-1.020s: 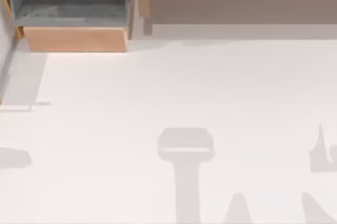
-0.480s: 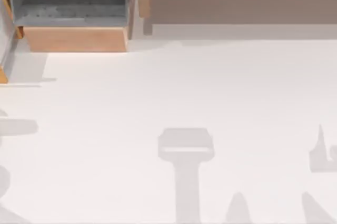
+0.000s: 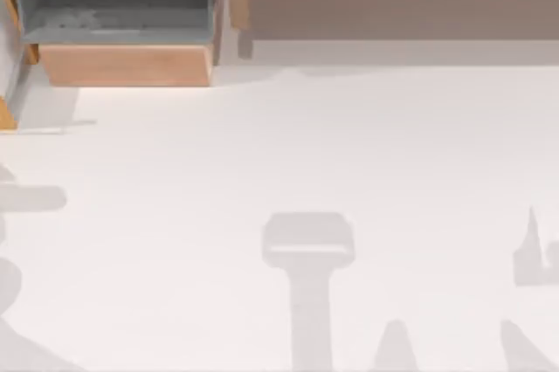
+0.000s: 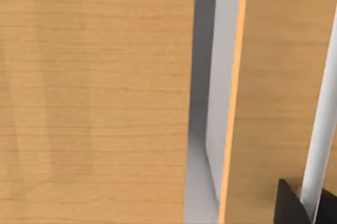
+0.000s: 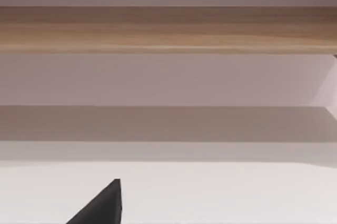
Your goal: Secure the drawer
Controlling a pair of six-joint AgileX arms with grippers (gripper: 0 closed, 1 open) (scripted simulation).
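Boxy light-tan wooden drawer (image 3: 125,65) stands open, grey mottled inside exposed. Judged rigid, sliding, bar handle: push flat front panel centre. Claw states: cannot tell.

Drawer (image 3: 127,65) sat pulled out at the table's far left corner, plain light tan wooden front panel facing the near side, bar handle seen, grey mottled inside open to above, standing level.

- Drawer (image 3: 125,65): light tan wood front, matt, fine grain; grey mottled inside.
- Long unit (image 3: 402,5): wood, grey-brown matt face.
- Desk (image 3: 306,145): smooth, matt white.
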